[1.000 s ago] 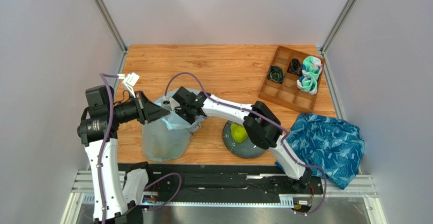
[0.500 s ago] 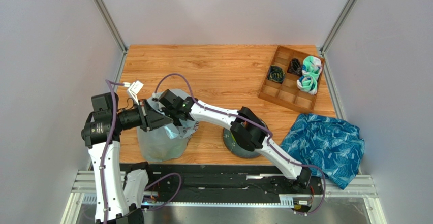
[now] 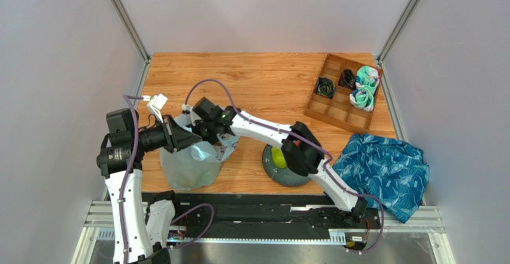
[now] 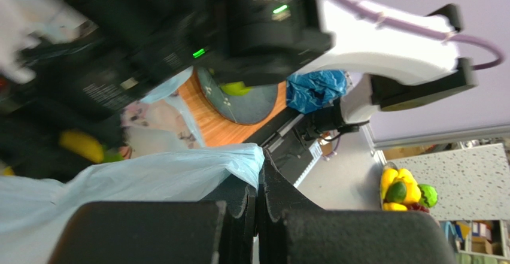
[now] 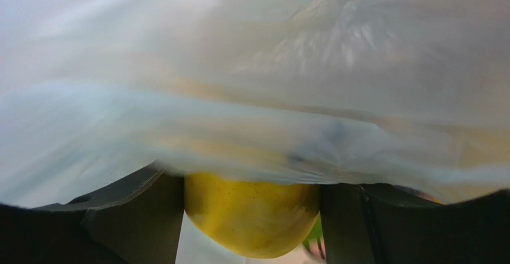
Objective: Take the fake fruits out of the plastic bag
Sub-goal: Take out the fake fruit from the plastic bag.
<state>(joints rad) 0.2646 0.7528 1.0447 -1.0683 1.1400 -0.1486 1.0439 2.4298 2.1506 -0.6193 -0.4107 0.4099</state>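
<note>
Right wrist: right gripper (image 5: 251,189) clamped a yellow fruit (image 5: 251,222) under bag (image 5: 239,96) film, hidden from the top view. Left wrist: left gripper (image 4: 258,177) pinched the bag rim. Top: bag stood near-left; green fruit (image 3: 278,156) on plate (image 3: 281,178).

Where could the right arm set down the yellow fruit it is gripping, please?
The widest bare wood is the far middle of the table, between the bag and the divider tray. The grey plate has room beside its green fruit. Near left is crowded: the left gripper pinches the bag's mouth where the right gripper holds the yellow fruit.
</note>
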